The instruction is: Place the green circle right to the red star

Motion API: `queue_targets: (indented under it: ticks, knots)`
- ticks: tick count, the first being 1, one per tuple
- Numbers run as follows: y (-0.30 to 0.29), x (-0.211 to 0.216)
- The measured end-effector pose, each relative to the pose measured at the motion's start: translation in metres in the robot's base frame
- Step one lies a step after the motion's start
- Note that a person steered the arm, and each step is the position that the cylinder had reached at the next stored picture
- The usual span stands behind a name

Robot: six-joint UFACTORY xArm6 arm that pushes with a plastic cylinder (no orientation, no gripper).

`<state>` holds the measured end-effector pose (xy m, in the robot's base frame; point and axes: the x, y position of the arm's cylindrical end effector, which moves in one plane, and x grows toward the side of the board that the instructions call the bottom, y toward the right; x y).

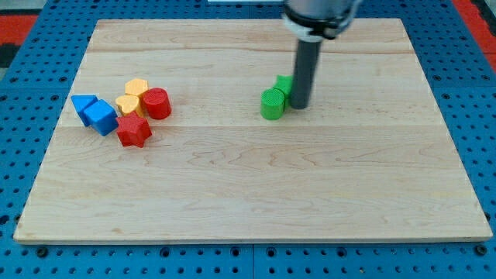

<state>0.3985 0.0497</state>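
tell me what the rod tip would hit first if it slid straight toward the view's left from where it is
Almost certainly the green star block: my tip sits just at its right side, touching or nearly so. Much farther left lies the red star block.

Arm end: wide dark housing at view's top edge, pale ring beneath it. Below, a straight dark grey cylindrical rod, smooth, unmarked, ending in my tip (300, 106).

Green circle (272, 104) near board (256, 201) centre, slightly right and far. Second green block (284, 84) just behind, partly hidden by rod, tip touching its right side. Well left: red star (134, 131), red cylinder (156, 103) behind-right, yellow blocks (132, 95) behind, blue blocks (95, 113) left.
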Motion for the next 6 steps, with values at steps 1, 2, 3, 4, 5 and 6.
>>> queue_targets:
  ticks: [1, 2, 3, 4, 5, 6]
  knots:
    - [-0.053, 0.000]
    - [-0.099, 0.015]
    - [-0.077, 0.055]
    - [-0.091, 0.048]
    - [-0.062, 0.028]
    - [-0.110, 0.016]
